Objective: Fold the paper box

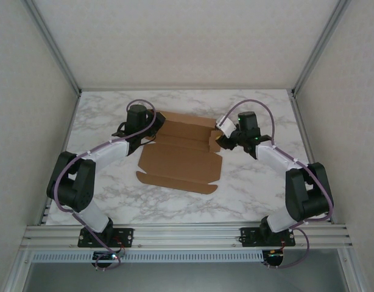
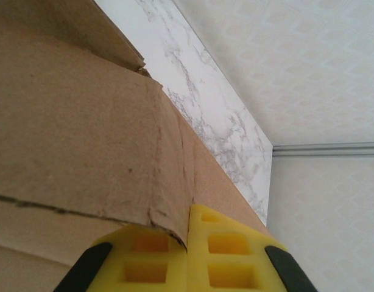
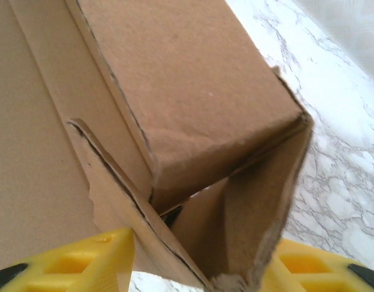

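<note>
Paper box (image 1: pixel 181 161): brown, on marble table (image 1: pixel 260 182). Left gripper (image 2: pixel 188 228): pinched tight on its edge. Right gripper (image 3: pixel 202 267): set astride a raised flap; whether clamped cannot be told.

We see a white-grey marble-look bench (image 1: pixel 254 188) boxed in by a cream patterned back wall (image 1: pixel 187 42), left wall (image 1: pixel 22 121) and right wall (image 1: pixel 351 121). Aluminium posts (image 1: pixel 53 45) stand in the back corners; an aluminium rail (image 1: pixel 187 234) edges the near side. Light even, soft.

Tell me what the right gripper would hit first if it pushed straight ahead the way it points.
The paper box: its folded flap sits between the fingers of the right gripper, so it likely meets cardboard at once.
</note>
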{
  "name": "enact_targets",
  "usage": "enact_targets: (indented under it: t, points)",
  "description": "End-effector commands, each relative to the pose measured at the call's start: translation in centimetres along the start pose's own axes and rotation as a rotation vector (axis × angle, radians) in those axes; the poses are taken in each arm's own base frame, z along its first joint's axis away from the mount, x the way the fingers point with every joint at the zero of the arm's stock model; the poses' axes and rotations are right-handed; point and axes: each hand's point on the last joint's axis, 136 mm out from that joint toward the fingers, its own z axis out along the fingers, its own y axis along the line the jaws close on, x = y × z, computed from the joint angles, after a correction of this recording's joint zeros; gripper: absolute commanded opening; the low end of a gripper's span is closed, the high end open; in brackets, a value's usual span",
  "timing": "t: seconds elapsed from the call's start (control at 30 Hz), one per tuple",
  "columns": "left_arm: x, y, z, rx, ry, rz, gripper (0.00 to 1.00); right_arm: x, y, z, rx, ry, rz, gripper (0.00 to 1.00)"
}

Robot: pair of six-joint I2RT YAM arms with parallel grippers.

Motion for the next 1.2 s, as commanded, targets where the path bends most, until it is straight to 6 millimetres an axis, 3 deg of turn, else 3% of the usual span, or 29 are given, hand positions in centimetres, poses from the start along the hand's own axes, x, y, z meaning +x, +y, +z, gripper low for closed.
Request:
enact_targets:
  t: [0.0,0.13,0.37,0.5,0.7,1.17]
  points:
    - [1.2,1.6,0.3,-0.042,0.054,0.003,0.00,-0.4,0.7,0.0,0.015,-0.007,-0.013,0.49]
    - [1.3,1.6,0.3,-0.034,0.058,-0.011,0.00,-1.1,1.8,0.5,0.026,-0.008,-0.011,0.49]
    - [1.3,1.3,-0.1,-0.028,0.056,-0.014,0.00,-2.5,1.4,1.0,0.113,-0.008,0.069,0.48]
    - [1.4,1.4,-0.3,-0.028,0.055,-0.018,0.00,-1.3,-0.6,1.6,0.240,0.069,0.131,0.48]
    - [1.6,1.9,-0.6,-0.032,0.059,-0.024,0.00,-0.3,-2.0,2.3,0.320,0.117,0.156,0.49]
    - [1.8,2.0,-1.3,-0.032,0.054,-0.048,0.00,0.8,-3.2,3.9,0.381,0.165,0.260,0.46]
